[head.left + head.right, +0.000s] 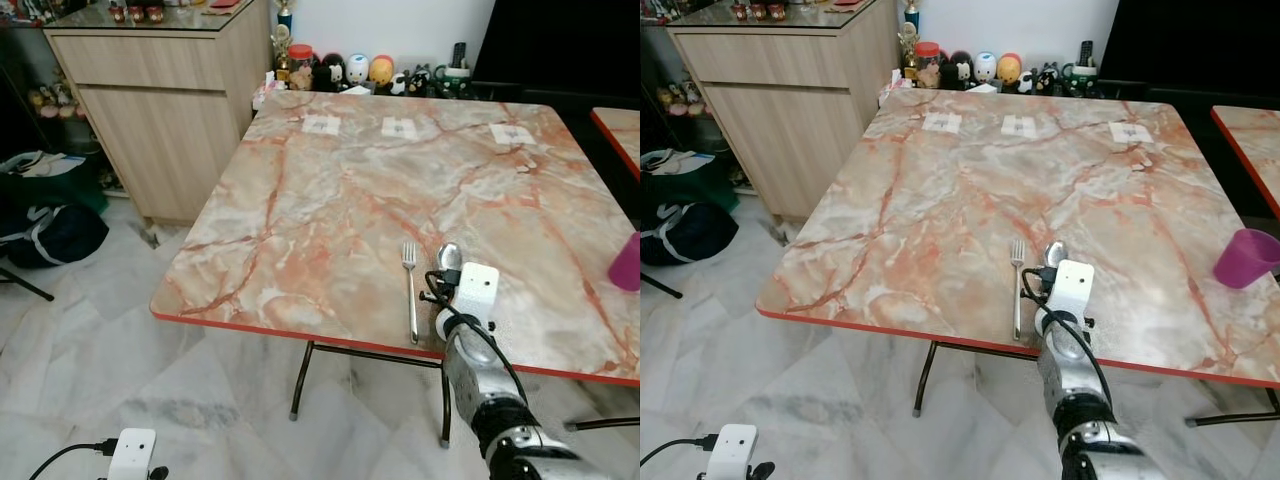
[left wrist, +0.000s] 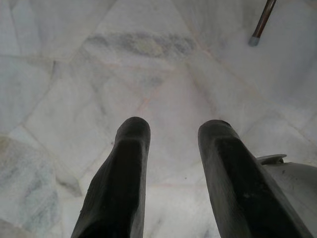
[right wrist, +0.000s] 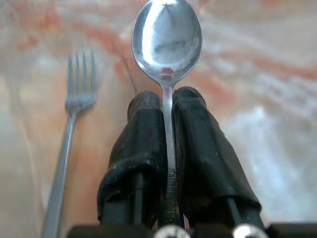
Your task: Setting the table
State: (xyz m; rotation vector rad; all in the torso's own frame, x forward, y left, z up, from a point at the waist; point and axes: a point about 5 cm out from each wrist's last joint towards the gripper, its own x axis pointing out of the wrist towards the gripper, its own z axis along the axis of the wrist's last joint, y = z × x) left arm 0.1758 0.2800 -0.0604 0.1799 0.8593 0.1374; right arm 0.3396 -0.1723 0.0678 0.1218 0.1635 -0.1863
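Steel spoon pinched by its handle between the closed fingers of the right gripper, bowl forward, just right of the fork lying near the front edge of the marble table; likely for laying parallel beside it. Left gripper idle over the floor, fingers apart, empty. Purple cup well right of the fork.

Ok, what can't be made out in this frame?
- Silver metal spoon: handle hidden between the right gripper fingers; whether it touches the orange marble table is unclear.
- Purple plastic cup: cut off by the left eye view's edge.
- White tabletop labels: print too small.
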